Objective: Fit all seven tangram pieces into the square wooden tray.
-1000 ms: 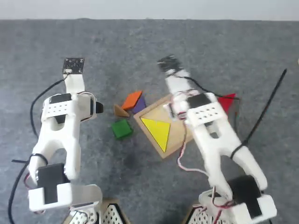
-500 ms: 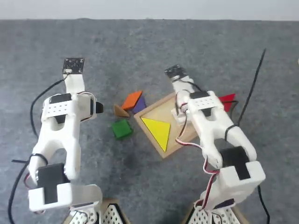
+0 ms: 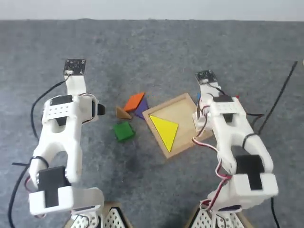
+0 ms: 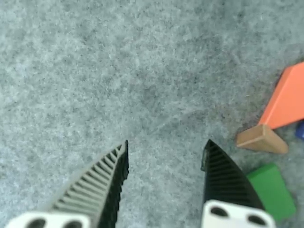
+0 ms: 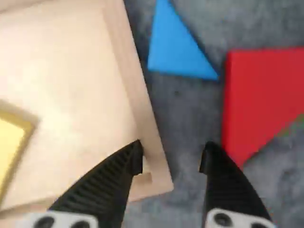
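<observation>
The right arm (image 3: pixel 228 124) stood folded over the square pale wooden tray (image 3: pixel 164 105) (flat yellow triangle (image 3: pixel 165 129) inside), right gripper (image 5: pixel 172 149) open and empty, straddling its rim. The left gripper (image 4: pixel 167 145) hung open, empty, over grey carpet (image 4: pixel 142 71) near the green square block (image 4: pixel 268 190).

- We see the worktop (image 3: pixel 142 52) under soft, even light from above in the high view, bright from edge to edge with no dim corners.
- Shadows there are faint. A thin dark line runs under the near edge of the tray (image 3: pixel 183 100), and a small one sits beside the green square (image 3: pixel 124 131).
- The white shells of both arms are bright, with no hard glare on them.
- In the right wrist view the tray's pale wood is very bright, almost washed out, and a narrow shadow lies on the felt along its rim.
- In the left wrist view the light is just as even, though the left claw's right finger stays dark.
</observation>
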`<act>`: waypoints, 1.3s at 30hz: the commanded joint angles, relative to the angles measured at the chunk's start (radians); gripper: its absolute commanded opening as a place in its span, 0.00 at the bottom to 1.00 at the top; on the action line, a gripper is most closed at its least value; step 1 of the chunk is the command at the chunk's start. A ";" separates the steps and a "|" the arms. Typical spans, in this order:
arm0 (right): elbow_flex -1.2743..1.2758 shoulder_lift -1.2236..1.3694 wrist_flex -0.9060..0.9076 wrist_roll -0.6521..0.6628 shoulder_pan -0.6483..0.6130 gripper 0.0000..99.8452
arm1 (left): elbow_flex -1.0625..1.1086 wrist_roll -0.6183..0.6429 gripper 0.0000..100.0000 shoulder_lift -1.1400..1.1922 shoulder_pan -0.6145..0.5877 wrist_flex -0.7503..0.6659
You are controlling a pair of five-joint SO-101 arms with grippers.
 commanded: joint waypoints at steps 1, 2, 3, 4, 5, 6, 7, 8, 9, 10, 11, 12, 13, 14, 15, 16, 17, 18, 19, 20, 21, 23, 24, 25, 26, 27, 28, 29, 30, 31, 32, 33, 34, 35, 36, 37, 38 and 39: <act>0.152 -0.194 0.008 -0.021 0.016 0.21 | -0.004 0.009 0.25 -0.005 -0.005 -0.014; 0.181 -0.234 0.008 -0.023 0.016 0.21 | -0.004 0.009 0.25 -0.005 -0.005 -0.014; 0.209 -0.269 0.007 -0.023 0.016 0.21 | -0.004 0.009 0.25 -0.005 -0.005 -0.014; 0.230 -0.300 0.007 -0.023 0.019 0.21 | -0.004 0.009 0.25 -0.005 -0.005 -0.014; 0.252 -0.329 0.007 -0.020 0.021 0.21 | -0.004 0.009 0.25 -0.005 -0.005 -0.014; 0.270 -0.352 0.007 -0.018 0.022 0.21 | -0.004 0.009 0.25 -0.005 -0.002 -0.014; 0.287 -0.369 0.007 -0.017 0.022 0.21 | -0.002 0.009 0.25 -0.005 0.000 -0.014; 0.301 -0.380 0.007 -0.017 0.022 0.21 | -0.002 0.009 0.25 -0.005 0.000 -0.012; 0.308 -0.386 0.007 -0.015 0.022 0.21 | -0.002 0.009 0.25 -0.005 0.002 -0.012; 0.315 -0.389 0.007 -0.011 0.022 0.21 | -0.002 0.008 0.25 -0.005 0.002 -0.012; 0.322 -0.395 0.008 0.003 0.024 0.21 | -0.002 0.008 0.25 -0.005 0.002 -0.012; 0.328 -0.397 0.012 0.012 0.028 0.21 | -0.002 0.008 0.25 -0.005 0.003 -0.012; 0.333 -0.397 0.010 0.018 0.031 0.21 | -0.002 0.006 0.25 -0.005 0.011 -0.012; 0.338 -0.397 0.010 0.021 0.039 0.21 | -0.002 0.006 0.25 -0.005 0.020 -0.012; 0.338 -0.397 0.015 0.026 0.050 0.21 | 0.004 0.006 0.25 -0.005 0.028 -0.012; 0.341 -0.397 0.018 0.028 0.065 0.21 | 0.008 0.005 0.25 -0.005 0.040 -0.017; 0.354 -0.398 0.018 0.031 0.081 0.21 | 0.010 0.005 0.25 -0.005 0.046 -0.017; 0.367 -0.398 0.015 0.044 0.097 0.21 | 0.010 0.005 0.25 -0.005 0.049 -0.017; 0.376 -0.398 0.015 0.063 0.113 0.21 | 0.010 0.005 0.25 -0.005 0.049 -0.018; 0.384 -0.398 0.015 0.075 0.128 0.21 | 0.008 0.005 0.25 -0.005 0.049 -0.018; 0.391 -0.398 0.015 0.083 0.142 0.21 | 0.008 0.005 0.25 -0.005 0.049 -0.018; 0.404 -0.398 0.015 0.091 0.160 0.21 | 0.008 0.005 0.25 -0.005 0.049 -0.018; 0.405 -0.398 0.015 0.091 0.165 0.21 | 0.008 0.005 0.25 -0.005 0.049 -0.018; 0.405 -0.398 0.015 0.091 0.165 0.21 | 0.008 0.005 0.25 -0.005 0.049 -0.018; 0.405 -0.398 0.015 0.091 0.162 0.21 | 0.008 0.005 0.25 -0.005 0.049 -0.018; 0.404 -0.400 0.013 0.087 0.160 0.21 | 0.008 0.005 0.25 -0.005 0.049 -0.018; 0.397 -0.401 0.012 0.083 0.159 0.21 | 0.010 0.005 0.25 -0.005 0.049 -0.018; 0.387 -0.414 0.010 0.081 0.159 0.21 | 0.010 0.005 0.25 -0.005 0.049 -0.020; 0.371 -0.433 0.012 0.080 0.162 0.21 | 0.010 0.005 0.25 -0.005 0.049 -0.020; 0.354 -0.464 0.015 0.080 0.166 0.21 | 0.010 0.005 0.25 -0.005 0.049 -0.020; 0.338 -0.499 0.015 0.072 0.168 0.21 | 0.010 0.005 0.25 -0.005 0.049 -0.020; 0.322 -0.541 0.018 0.058 0.168 0.21 | 0.010 0.005 0.25 -0.005 0.049 -0.020; 0.308 -0.584 0.018 0.052 0.168 0.21 | 0.010 0.005 0.25 -0.005 0.049 -0.020; 0.295 -0.628 0.022 0.054 0.168 0.21 | 0.010 0.005 0.25 -0.005 0.049 -0.020; 0.275 -0.670 0.033 0.066 0.168 0.21 | 0.010 0.005 0.25 -0.005 0.049 -0.020; 0.250 -0.704 0.044 0.080 0.168 0.21 | 0.010 0.005 0.25 -0.005 0.049 -0.020; 0.224 -0.734 0.058 0.097 0.170 0.21 | 0.010 0.005 0.25 -0.005 0.048 -0.020; 0.198 -0.753 0.074 0.110 0.176 0.21 | 0.010 0.005 0.25 -0.005 0.048 -0.020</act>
